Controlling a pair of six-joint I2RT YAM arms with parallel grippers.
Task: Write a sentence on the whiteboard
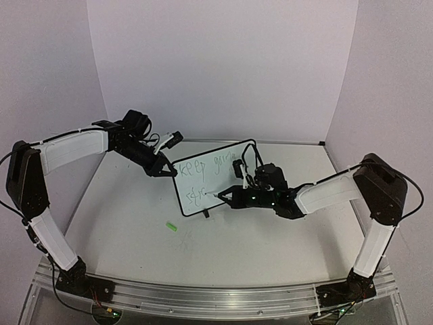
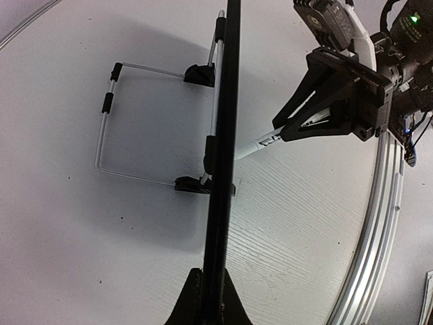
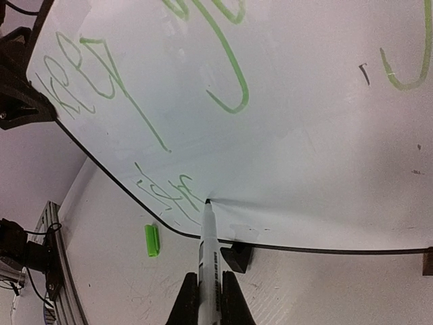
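The whiteboard (image 1: 226, 181) stands tilted at mid-table, with my left gripper (image 1: 164, 170) shut on its upper left edge. In the left wrist view the board's black frame (image 2: 226, 135) runs edge-on between the fingers of the left gripper (image 2: 213, 272). The green sentence (image 1: 203, 166) has a full upper line and a few letters (image 3: 166, 193) on the lower line. My right gripper (image 3: 208, 277) is shut on a white marker (image 3: 208, 244), and the marker's tip touches the board just right of those letters. From above, the right gripper (image 1: 229, 197) sits at the board's lower middle.
A green marker cap (image 1: 172, 227) lies on the table in front of the board's lower left corner. The board's wire stand (image 2: 108, 128) and a black foot (image 3: 237, 257) rest on the table. An aluminium rail (image 1: 203, 298) runs along the near edge.
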